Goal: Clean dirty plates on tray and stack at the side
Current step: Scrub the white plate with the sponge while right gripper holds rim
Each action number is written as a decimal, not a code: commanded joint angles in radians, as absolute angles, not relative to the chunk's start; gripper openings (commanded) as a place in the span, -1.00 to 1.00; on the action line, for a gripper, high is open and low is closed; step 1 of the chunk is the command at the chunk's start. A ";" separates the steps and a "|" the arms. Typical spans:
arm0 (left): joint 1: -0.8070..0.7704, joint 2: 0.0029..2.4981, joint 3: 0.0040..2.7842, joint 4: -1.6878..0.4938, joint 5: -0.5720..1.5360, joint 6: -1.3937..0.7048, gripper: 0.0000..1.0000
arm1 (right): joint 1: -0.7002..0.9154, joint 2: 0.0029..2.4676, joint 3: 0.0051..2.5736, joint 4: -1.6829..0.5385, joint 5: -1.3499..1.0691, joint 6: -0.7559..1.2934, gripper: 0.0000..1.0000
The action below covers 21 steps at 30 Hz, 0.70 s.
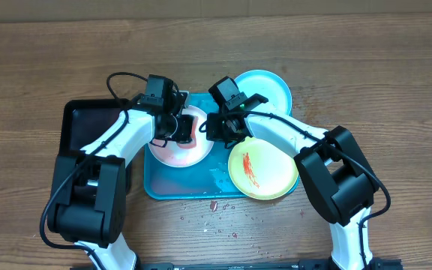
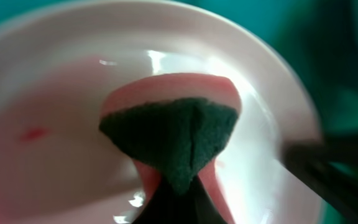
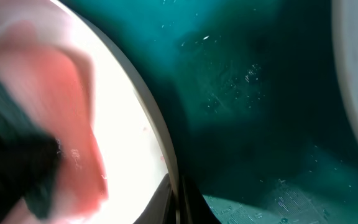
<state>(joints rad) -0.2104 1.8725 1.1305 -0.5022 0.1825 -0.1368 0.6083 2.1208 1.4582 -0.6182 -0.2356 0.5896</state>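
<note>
The left gripper (image 1: 180, 129), closed on a green-faced sponge (image 2: 169, 134), presses it into the pink-rimmed plate (image 1: 174, 156); the right gripper (image 1: 214, 130) pinches that plate's rim at 3 o'clock, probably to steady it on the teal tray (image 1: 180, 188).

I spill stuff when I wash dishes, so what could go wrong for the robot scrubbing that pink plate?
1. The left end effector pushes a sponge on the wet pink plate while the right end effector seems to pinch only its rim, so the plate might slip.
2. The yellow-green plate hangs over the edge of the tray beside the right arm; a bump could tip it off.
3. Red specks already dot the table; scrubbing may fling more.
</note>
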 commanded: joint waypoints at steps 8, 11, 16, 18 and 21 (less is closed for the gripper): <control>-0.210 1.893 1.130 -0.730 -0.340 -0.426 -0.92 | 0.601 2.145 1.473 -0.611 -0.226 0.596 -0.93; -0.210 1.893 1.130 -0.803 -0.190 -0.323 -0.92 | 0.601 2.145 1.473 -0.610 -0.226 0.596 -0.93; -0.210 1.893 1.130 -0.830 0.250 0.020 -0.92 | 0.601 2.145 1.473 -0.607 -0.226 0.599 -0.93; -0.210 1.893 1.130 -0.826 0.416 0.158 -0.92 | 0.601 2.145 1.473 -0.607 -0.226 0.599 -0.92; -0.210 1.893 1.130 -0.802 0.573 0.279 -0.92 | 0.601 2.145 1.473 -0.607 -0.226 0.599 -0.93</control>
<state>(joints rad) -0.1883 1.8660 1.1606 -0.8116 0.2127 0.0422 0.6098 2.1239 1.4582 -0.6155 -0.2470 0.5781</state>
